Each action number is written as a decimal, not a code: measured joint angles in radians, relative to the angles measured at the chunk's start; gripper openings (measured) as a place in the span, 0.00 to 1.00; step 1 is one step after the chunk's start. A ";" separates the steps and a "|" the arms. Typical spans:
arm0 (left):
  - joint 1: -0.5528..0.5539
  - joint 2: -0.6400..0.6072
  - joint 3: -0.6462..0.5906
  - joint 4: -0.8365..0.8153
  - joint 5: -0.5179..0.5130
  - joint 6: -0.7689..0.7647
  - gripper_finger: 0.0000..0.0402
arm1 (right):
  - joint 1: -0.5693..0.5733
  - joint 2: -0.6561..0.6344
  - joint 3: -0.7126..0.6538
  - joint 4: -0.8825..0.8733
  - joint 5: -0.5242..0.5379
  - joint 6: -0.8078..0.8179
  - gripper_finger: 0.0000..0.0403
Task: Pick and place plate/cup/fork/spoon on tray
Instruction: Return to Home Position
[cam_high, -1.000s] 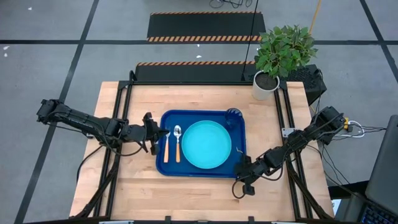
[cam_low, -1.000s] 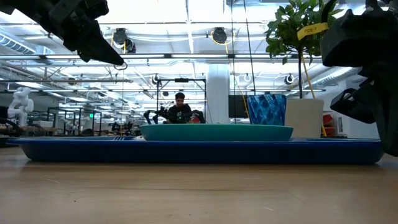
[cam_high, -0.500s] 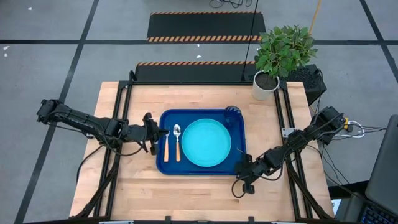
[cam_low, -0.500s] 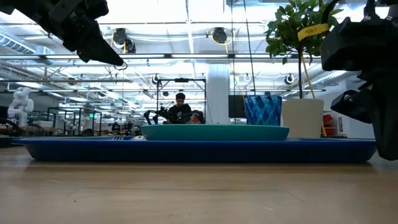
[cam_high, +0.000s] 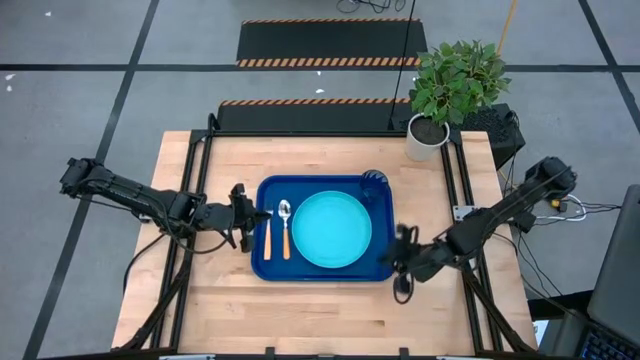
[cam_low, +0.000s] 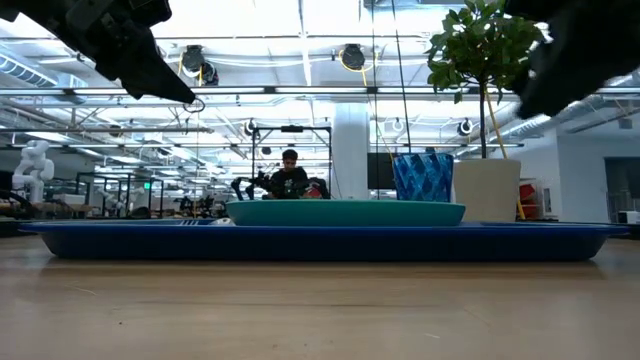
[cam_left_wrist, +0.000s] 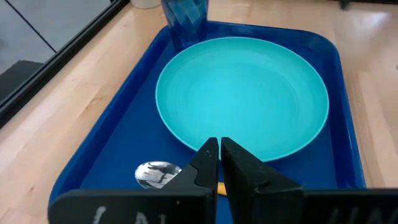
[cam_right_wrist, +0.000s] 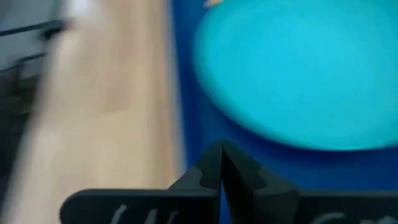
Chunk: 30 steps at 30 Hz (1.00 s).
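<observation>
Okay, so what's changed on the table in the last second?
The right gripper, shut, has risen from beside the near right corner of the tray, with its arm drawing back to the right. The left gripper, shut, stayed above the tray's left edge. The plate, cup, fork and spoon stayed on the tray.

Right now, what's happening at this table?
Nothing is being held. The plate, cup, fork and spoon all sit on the tray: plate in the middle, cup in the corner nearest the potted plant, fork and spoon side by side beside the plate. The left gripper hangs shut over the tray's left edge, the right gripper shut by its right edge.
</observation>
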 joint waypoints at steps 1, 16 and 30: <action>0.000 0.000 0.000 0.001 0.000 0.000 0.06 | -0.002 -0.020 0.000 -0.032 0.064 -0.005 0.00; -0.080 -0.171 -0.001 0.105 -0.010 0.201 0.06 | -0.017 -0.223 0.000 0.000 0.319 -0.289 0.00; -0.046 -0.694 -0.337 0.342 -0.019 0.438 0.06 | 0.001 -0.846 -0.387 0.330 0.251 -0.625 0.00</action>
